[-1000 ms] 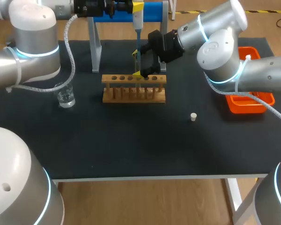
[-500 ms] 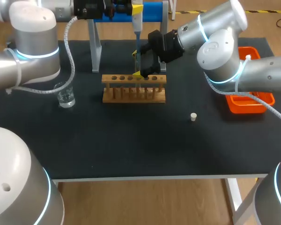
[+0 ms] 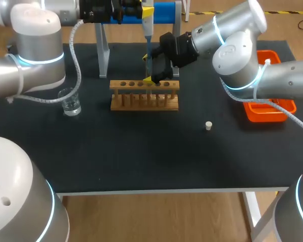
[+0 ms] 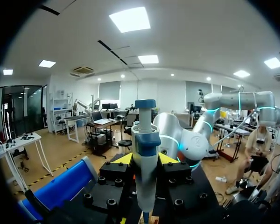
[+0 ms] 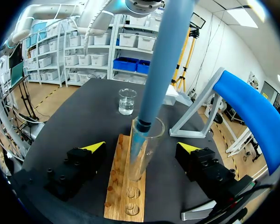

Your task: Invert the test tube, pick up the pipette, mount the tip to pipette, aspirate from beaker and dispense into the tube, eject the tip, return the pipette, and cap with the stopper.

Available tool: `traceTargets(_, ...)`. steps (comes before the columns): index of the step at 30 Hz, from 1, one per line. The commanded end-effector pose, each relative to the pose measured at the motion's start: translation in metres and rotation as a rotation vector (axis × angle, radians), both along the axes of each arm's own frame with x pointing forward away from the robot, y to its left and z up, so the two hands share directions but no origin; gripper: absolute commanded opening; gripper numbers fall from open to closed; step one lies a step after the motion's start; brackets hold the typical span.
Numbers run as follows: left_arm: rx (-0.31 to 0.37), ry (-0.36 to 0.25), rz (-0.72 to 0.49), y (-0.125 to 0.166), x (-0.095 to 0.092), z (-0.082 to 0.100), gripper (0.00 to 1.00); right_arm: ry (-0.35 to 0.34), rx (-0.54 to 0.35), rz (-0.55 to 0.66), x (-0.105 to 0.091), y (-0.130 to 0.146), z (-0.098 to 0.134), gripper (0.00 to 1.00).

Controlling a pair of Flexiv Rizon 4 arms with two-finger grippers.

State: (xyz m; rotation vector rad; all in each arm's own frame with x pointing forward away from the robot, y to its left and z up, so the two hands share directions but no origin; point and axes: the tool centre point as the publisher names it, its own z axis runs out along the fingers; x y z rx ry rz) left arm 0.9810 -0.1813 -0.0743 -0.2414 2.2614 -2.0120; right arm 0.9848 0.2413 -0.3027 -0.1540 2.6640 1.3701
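Left claw (image 4: 145,158) clamped on pipette (image 4: 145,140). Its blue tip (image 5: 136,144) is inside test tube (image 5: 148,156) in wooden rack (image 5: 122,196), desk's back middle. Right claw (image 5: 141,147) wide open, flanking tube, apart. Over last second left arm barely shifts and tip stays in: dispensing likely underway.

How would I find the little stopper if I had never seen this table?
On the black table, find the wooden rack in the middle and the orange tray at the right edge. The stopper sits by itself between them, a bit nearer the front edge. It is the only tiny, pale plug; the beaker, left of the rack, is clear glass.
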Motion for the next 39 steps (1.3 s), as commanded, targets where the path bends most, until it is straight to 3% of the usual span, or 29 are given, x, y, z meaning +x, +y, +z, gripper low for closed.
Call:
traceTargets(1, -0.006, -0.001, 0.0, -0.001, 0.0015, -0.0029, 0.0, 0.001, -0.001, 0.001, -0.0001, -0.0008, 0.001, 1.0)
traceTargets(39, 0.003, -0.01, -0.003, -0.004, -0.0002, -0.0047, 0.0, 0.001, -0.001, 0.001, -0.0001, -0.0008, 0.001, 1.0)
